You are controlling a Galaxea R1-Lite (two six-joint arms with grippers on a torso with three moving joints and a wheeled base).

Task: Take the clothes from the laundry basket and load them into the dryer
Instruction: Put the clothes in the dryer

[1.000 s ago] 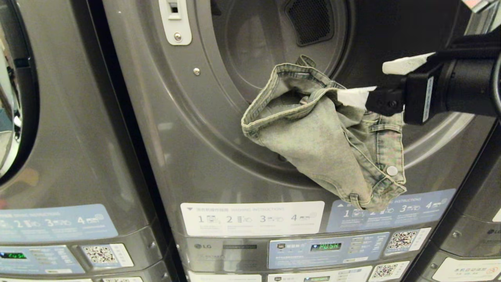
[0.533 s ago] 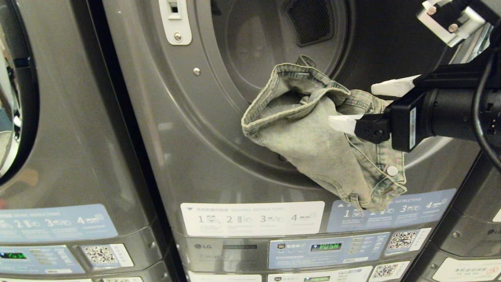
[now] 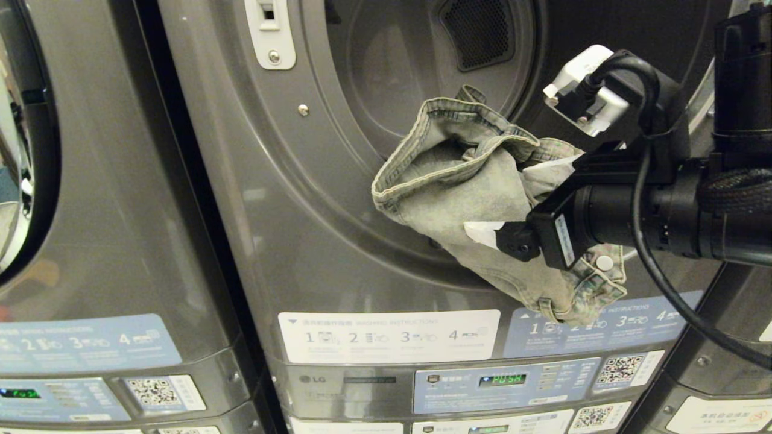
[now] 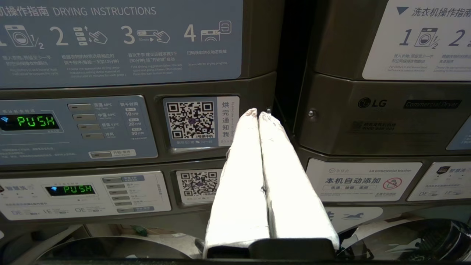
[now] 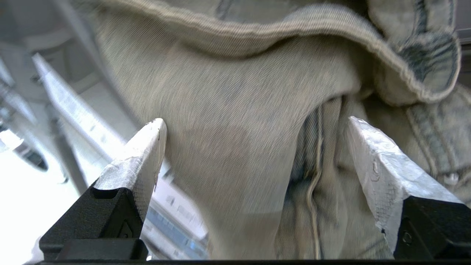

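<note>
A faded denim garment [image 3: 458, 199] hangs over the lower rim of the dryer's [image 3: 313, 181] round opening, half inside the drum [image 3: 410, 60] and half down the front panel. My right gripper [image 3: 515, 202] comes in from the right and stands open. Its white fingers straddle the hanging denim [image 5: 235, 129], one on each side, in the right wrist view [image 5: 255, 125]. My left gripper [image 4: 257, 114] is shut on nothing and parked low, facing the control panels. The laundry basket is out of view.
A second machine [image 3: 90, 211] stands close on the left and another [image 3: 724, 374] on the right. Below the opening are instruction labels [image 3: 389, 336] and a lit control panel [image 3: 503, 380]. A white door latch [image 3: 269, 33] sits on the opening's left rim.
My right gripper has come down and to the left across the garment, staying open. The denim has kept its place on the rim. The left arm has not moved.
</note>
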